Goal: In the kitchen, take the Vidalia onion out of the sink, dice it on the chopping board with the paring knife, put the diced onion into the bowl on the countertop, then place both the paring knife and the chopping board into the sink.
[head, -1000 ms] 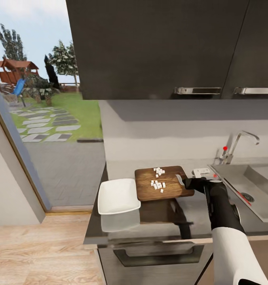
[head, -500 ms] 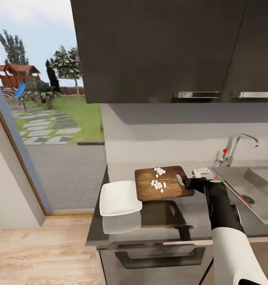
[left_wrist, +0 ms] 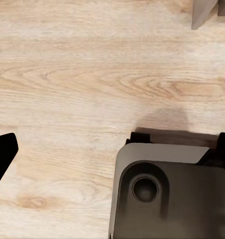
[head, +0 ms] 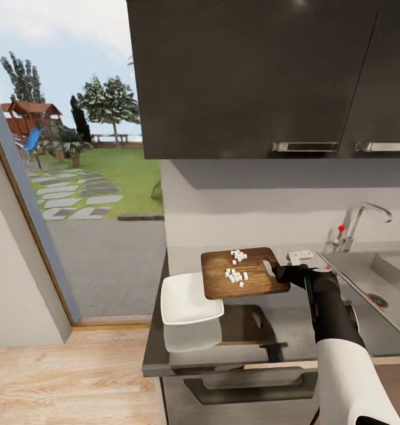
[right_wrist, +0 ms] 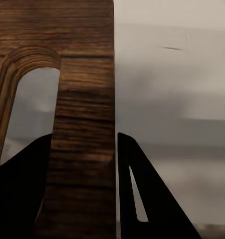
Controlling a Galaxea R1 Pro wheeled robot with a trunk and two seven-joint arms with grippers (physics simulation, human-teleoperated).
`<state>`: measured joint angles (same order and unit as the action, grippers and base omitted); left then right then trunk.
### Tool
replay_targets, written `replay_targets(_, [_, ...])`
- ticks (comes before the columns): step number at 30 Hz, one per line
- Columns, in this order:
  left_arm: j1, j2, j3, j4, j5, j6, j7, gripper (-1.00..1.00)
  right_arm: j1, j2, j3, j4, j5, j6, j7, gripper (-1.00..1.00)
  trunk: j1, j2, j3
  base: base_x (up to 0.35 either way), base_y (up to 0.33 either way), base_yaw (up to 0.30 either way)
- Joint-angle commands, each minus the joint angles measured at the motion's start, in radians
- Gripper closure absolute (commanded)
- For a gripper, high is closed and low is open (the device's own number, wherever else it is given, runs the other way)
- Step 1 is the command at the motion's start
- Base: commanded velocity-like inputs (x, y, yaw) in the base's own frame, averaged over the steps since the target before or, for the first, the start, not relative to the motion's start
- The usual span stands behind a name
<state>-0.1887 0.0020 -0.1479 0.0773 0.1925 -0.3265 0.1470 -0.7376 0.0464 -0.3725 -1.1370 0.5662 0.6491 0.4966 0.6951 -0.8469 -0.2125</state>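
1. Where the right gripper [head: 277, 273] meets the rectangular brown wooden chopping board [head: 242, 272], fingers pinch its slotted end [right_wrist: 82, 149], lifted above the glossy grey countertop [head: 294, 330].
2. Atop the board: tiny white cubes of diced onion [head: 236, 267].
3. Just left, partly under the board's corner: squarish white bowl [head: 189, 298].
4. Farther right: stainless-steel sink [head: 380, 283], chrome tap [head: 359, 223].
5. Left fingers: empty.

Chopping board [head: 244, 273]: held above the countertop [head: 294, 330], my right gripper [head: 280, 273] at its right end, over the handle slot.
Diced onion [head: 236, 267]: on the board, in 2 clusters.
Bowl [head: 189, 298]: left of the board, partly beneath its edge.
Sink [head: 380, 283]: at my right.
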Motion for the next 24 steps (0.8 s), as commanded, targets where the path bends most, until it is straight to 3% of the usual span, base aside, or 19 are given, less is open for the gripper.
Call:
replay_targets(1, [-0.002, 0.0, -0.009, 0.004, 0.008, -0.006, 0.0, -1.0, -0.001, 0.001, -0.003, -0.001, 0.011, 0.001, 0.01, 1.0, 0.0, -0.001, 0.0, 0.0, 0.007, 0.0])
replay_targets(11, [-0.002, 0.0, -0.009, 0.004, 0.008, -0.006, 0.0, -1.0, 0.0, 0.001, -0.002, -0.001, 0.01, 0.001, 0.009, 1.0, 0.0, -0.001, 0.016, 0.0, 0.014, 0.0])
replay_targets(24, [-0.002, 0.0, -0.009, 0.004, 0.008, -0.006, 0.0, -1.0, -0.001, 0.001, -0.002, -0.001, 0.011, 0.001, 0.009, 1.0, 0.0, -0.001, 0.034, 0.0, 0.123, 0.0])
